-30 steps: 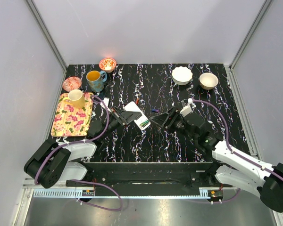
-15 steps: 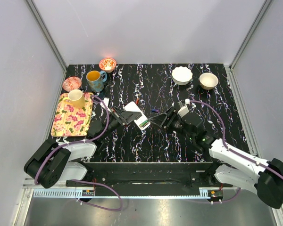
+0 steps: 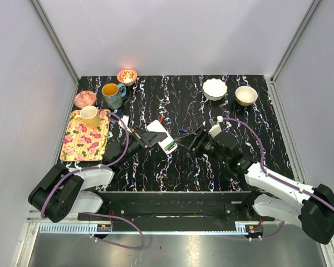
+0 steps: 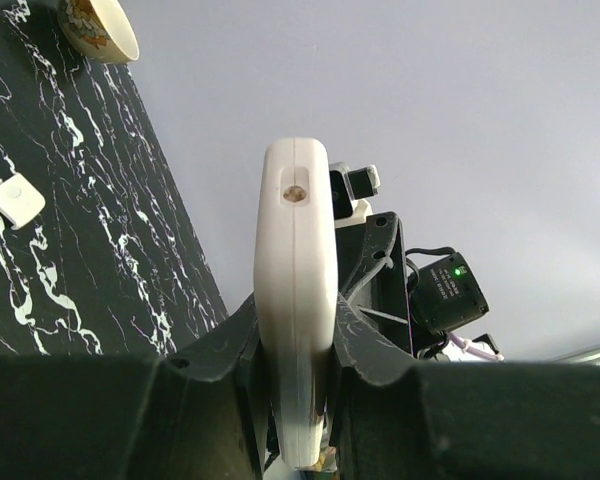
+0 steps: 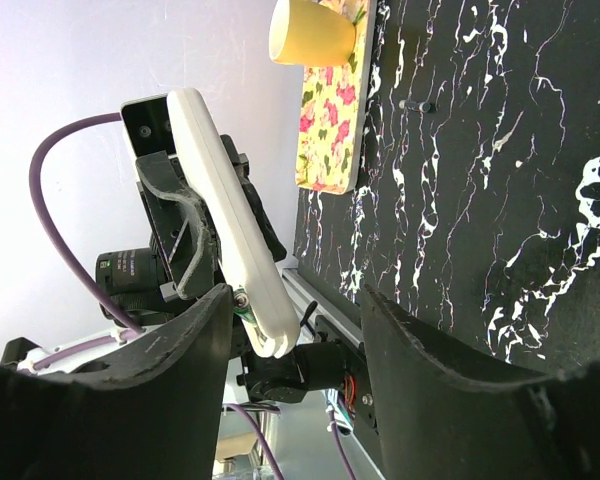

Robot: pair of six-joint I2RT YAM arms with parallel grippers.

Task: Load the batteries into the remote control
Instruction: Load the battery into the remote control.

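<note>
The remote control [image 4: 296, 240] was held edge-on in the left gripper [image 4: 296, 335], whose jaws were clamped against its flat faces, raising it off the table [image 3: 178, 161]. The right gripper [image 5: 295, 350] faced it, jaws moderately apart and gripping nothing — contact could not be judged. The handset looked plain white, with a bit of green at its lower end. Farther off, a yellow cup [image 3: 89, 115] sat on a floral tray [image 3: 83, 147]; beyond stood a blue mug [image 3: 112, 94].

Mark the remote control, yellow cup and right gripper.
remote control [image 4: 298, 300]: left wrist view, its white edge.
yellow cup [image 5: 313, 33]: right wrist view, its side wall.
right gripper [image 3: 185, 140]: top view, between its fingertips.
</note>
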